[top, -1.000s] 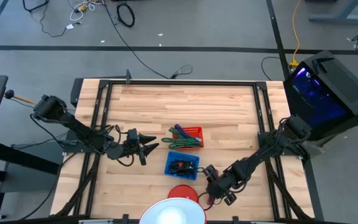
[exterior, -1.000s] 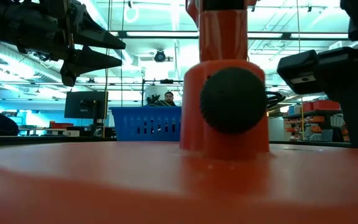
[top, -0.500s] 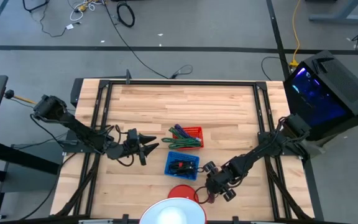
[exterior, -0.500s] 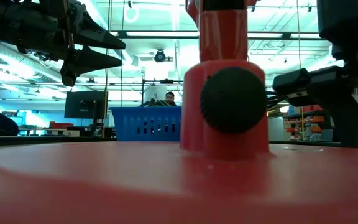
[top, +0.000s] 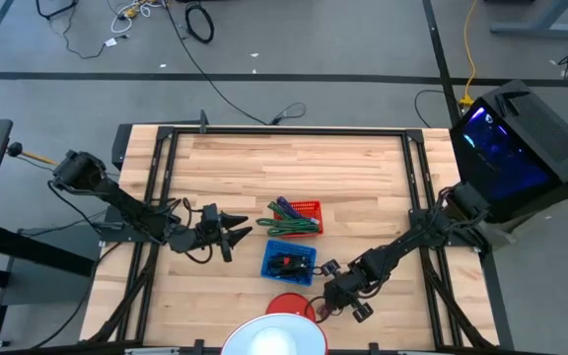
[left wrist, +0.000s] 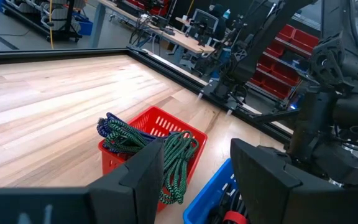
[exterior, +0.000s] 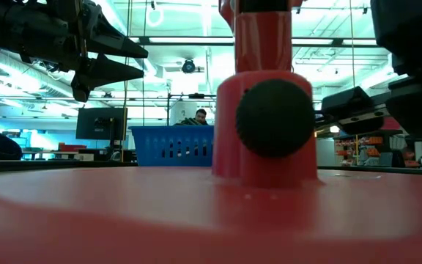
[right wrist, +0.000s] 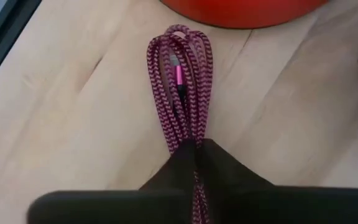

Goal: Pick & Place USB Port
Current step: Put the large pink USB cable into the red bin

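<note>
A magenta braided USB cable (right wrist: 180, 74), folded into a long bundle with a pink plug in its middle, lies on the wood beside a red round base (top: 289, 307) near the table's front edge. My right gripper (right wrist: 194, 144) (top: 323, 299) is shut on it. My left gripper (top: 240, 233) stands open at the table's left of a red basket (top: 302, 215) and a blue basket (top: 289, 259). In the left wrist view, its fingers frame the red basket (left wrist: 157, 134). My right gripper pinches the cable bundle's near end (right wrist: 191, 134) between its two shut fingers, with several strands together. The fingers lie along the bundle, whose looped far end (right wrist: 180, 34) stretches away over the wood. Whether the bundle is lifted clear, I cannot tell.
The red basket holds green and blue cables (left wrist: 166, 155); the blue basket (left wrist: 213, 193) holds dark ones. A white dome (top: 274, 338) sits at the front edge. The red post (exterior: 266, 110) stands in the middle of the low view. A dark box with a blue glow (top: 511, 148) stands off the table's right.
My right gripper has moved a little toward the table's left edge, closer to the red round base. My left arm has kept still.
</note>
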Controlling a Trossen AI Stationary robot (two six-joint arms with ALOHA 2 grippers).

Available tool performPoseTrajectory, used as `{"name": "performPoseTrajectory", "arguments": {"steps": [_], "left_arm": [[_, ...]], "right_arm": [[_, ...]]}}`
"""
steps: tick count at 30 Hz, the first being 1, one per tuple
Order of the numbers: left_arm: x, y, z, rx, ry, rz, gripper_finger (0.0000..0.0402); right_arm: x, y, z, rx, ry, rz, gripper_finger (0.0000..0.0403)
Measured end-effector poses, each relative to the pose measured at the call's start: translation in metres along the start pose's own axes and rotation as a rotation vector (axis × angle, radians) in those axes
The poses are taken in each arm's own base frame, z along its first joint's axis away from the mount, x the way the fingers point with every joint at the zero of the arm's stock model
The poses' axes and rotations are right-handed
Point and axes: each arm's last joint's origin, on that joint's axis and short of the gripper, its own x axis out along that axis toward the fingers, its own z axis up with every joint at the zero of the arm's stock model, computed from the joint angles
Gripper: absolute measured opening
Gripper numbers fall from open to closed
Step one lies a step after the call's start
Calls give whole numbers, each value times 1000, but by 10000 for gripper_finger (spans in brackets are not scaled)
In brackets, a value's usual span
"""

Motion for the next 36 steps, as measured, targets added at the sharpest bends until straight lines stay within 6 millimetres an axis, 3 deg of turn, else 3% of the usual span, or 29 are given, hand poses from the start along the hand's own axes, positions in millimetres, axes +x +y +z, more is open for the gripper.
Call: {"name": "performPoseTrajectory", "arguments": {"steps": [9, 23, 30, 36], "left_arm": [[0, 0, 0, 0, 0, 0, 190], [0, 0, 0, 0, 0, 0, 190], [0, 0, 0, 1, 0, 0, 190], [0, 0, 0, 0, 0, 0, 190]], "right_arm": [[-18, 1, 3, -3, -58, 2, 4], [-115, -8, 9, 28, -350, -137, 1], [-162, -36, 9, 208, -570, -456, 0], [-170, -77, 12, 374, -672, -676, 0]]}}
